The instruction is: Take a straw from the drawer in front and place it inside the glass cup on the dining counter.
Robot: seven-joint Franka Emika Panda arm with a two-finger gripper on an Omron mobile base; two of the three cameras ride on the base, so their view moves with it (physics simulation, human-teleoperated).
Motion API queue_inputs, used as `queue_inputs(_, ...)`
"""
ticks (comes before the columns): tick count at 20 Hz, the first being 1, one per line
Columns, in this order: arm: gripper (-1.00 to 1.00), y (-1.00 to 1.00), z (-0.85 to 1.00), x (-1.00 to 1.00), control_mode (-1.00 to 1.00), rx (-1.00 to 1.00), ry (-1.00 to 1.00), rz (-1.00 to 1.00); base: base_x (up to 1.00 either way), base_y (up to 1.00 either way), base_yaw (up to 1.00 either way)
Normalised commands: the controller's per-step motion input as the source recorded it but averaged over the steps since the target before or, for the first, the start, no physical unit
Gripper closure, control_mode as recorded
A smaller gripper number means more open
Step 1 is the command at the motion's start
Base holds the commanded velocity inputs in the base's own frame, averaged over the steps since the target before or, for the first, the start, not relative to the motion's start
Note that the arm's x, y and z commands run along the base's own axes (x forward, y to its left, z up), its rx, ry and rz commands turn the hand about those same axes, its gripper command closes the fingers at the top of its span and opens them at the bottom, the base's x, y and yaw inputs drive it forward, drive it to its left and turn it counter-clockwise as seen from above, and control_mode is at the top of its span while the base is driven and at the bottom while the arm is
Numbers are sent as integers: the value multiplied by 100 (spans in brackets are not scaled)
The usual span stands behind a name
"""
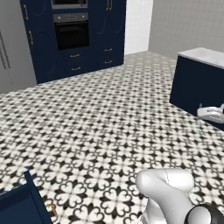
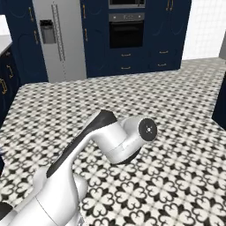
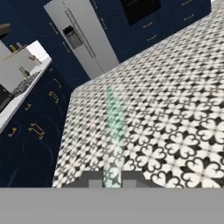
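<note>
1 straw (image 3: 114, 127) sits pinched between the 2 fingertips of the claw (image 3: 112, 180), pale shaft pointing out over the patterned floor (image 3: 175, 109), so pickup looks done; left: reach the dining tabletop (image 1: 205, 56) and drop it in the cup.

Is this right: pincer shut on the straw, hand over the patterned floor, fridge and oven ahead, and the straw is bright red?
Not the colour. In the hand view the straw between the pincer fingertips is a pale, see-through whitish green-blue, not red. The rest stands: patterned floor below, fridge and oven ahead.
</note>
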Motion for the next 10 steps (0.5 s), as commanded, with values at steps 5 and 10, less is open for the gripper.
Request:
queue_inputs(5, 100, 0, 0, 0, 100, 0, 0, 0, 100, -5, -19)
queue_inputs(10, 100, 0, 0, 0, 100, 0, 0, 0, 100, -18, -16)
